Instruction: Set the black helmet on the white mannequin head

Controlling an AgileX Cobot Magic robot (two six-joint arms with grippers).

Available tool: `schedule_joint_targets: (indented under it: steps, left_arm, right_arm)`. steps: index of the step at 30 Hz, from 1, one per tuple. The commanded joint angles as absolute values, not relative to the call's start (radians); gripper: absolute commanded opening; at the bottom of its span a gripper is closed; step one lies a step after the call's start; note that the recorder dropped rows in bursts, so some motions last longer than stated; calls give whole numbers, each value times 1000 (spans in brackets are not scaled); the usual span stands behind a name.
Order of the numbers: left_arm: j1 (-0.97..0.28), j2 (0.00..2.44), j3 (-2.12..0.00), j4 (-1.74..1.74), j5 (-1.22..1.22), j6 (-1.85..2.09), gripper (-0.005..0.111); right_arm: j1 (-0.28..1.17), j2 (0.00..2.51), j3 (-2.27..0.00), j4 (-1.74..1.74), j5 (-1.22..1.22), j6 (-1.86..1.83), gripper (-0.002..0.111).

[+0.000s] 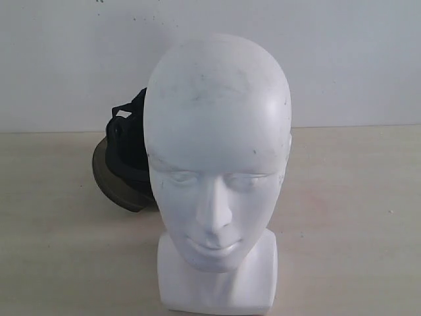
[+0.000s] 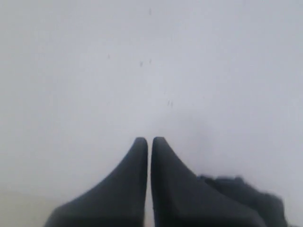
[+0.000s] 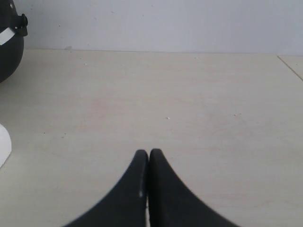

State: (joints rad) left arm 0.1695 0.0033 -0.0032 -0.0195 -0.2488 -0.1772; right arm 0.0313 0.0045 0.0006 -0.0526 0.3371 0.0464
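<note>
The white mannequin head [image 1: 217, 164] stands upright on the table near the front, bare, facing the exterior camera. Behind it to the left lies the black helmet [image 1: 128, 148], mostly hidden by the head, its brown-tinted visor [image 1: 115, 184] turned toward the front left. A rounded black edge of the helmet [image 3: 9, 47] also shows in the right wrist view. My left gripper [image 2: 149, 140] is shut and empty, facing a white wall. My right gripper [image 3: 148, 152] is shut and empty over bare tabletop. Neither gripper appears in the exterior view.
The pale wooden table [image 1: 355, 210] runs back to a white wall [image 1: 342, 59]. A dark blurred shape [image 2: 246, 194] sits beside the left fingers. A sliver of white [image 3: 4, 144] shows at the edge of the right wrist view.
</note>
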Motion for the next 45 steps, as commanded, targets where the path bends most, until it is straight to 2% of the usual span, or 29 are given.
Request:
schedule_joint_targets:
  steps: [1,4,7,17,37,42,45]
  left_arm:
    - [165,0,-149,37,-257,-215,4]
    - [165,58,-390,95,100,-206,4]
    - [165,106,-482,61,235,-211,4]
    - [165,106,-486,69,51,-211,4]
    - [165,107,-486,43,27,-138,4]
    - [165,228,-494,41,-33,-112,4]
    - [165,396,-552,41,-31,-168,4]
  right_arm:
    - [31,0,0,-58,334,46,0]
    - [31,0,0,-58,334,46,0]
    - [31,0,0,-58,334,46,0]
    - [31,0,0,-58,334,46,0]
    - [31,0,0,-58,334,46,0]
    - [31,0,0,-58,334,46,0]
    - [31,0,0,-58,334,46,0]
